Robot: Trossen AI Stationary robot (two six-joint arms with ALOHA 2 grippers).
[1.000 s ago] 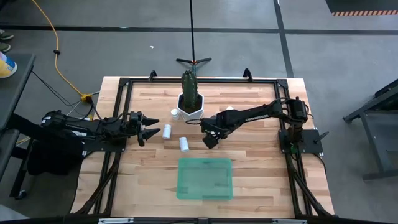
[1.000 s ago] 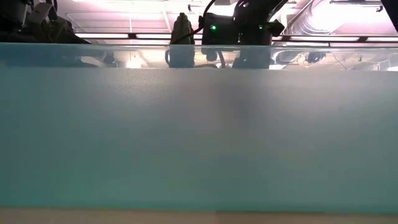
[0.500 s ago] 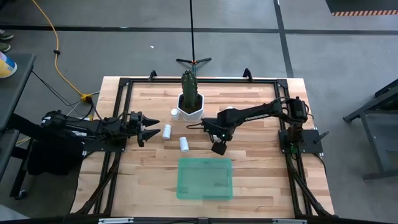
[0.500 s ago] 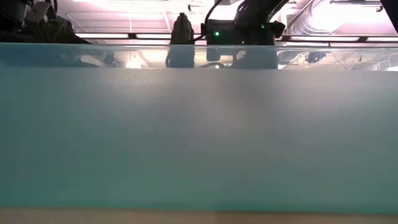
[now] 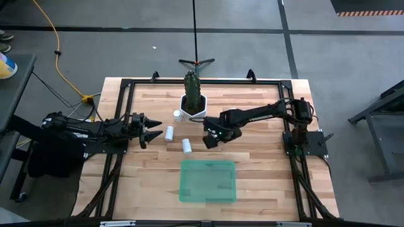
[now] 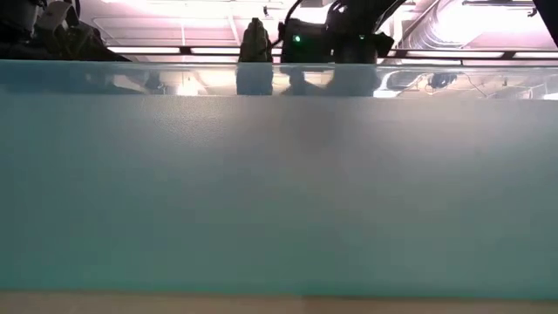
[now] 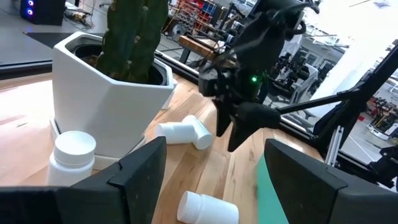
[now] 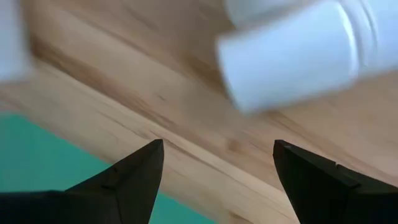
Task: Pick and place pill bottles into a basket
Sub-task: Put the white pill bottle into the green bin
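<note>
Right claw hangs spread near a blurred, cropped pill bottle; left claw spread.

At least 5 white pill bottles near empty green basket

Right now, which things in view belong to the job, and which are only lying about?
Job: at least five bottles, one upright by the pot, four lying; basket; right gripper, open, near a lying bottle; left gripper, open, waiting at the left.
Lying about: pot with cactus; yellow cable on the floor.
</note>
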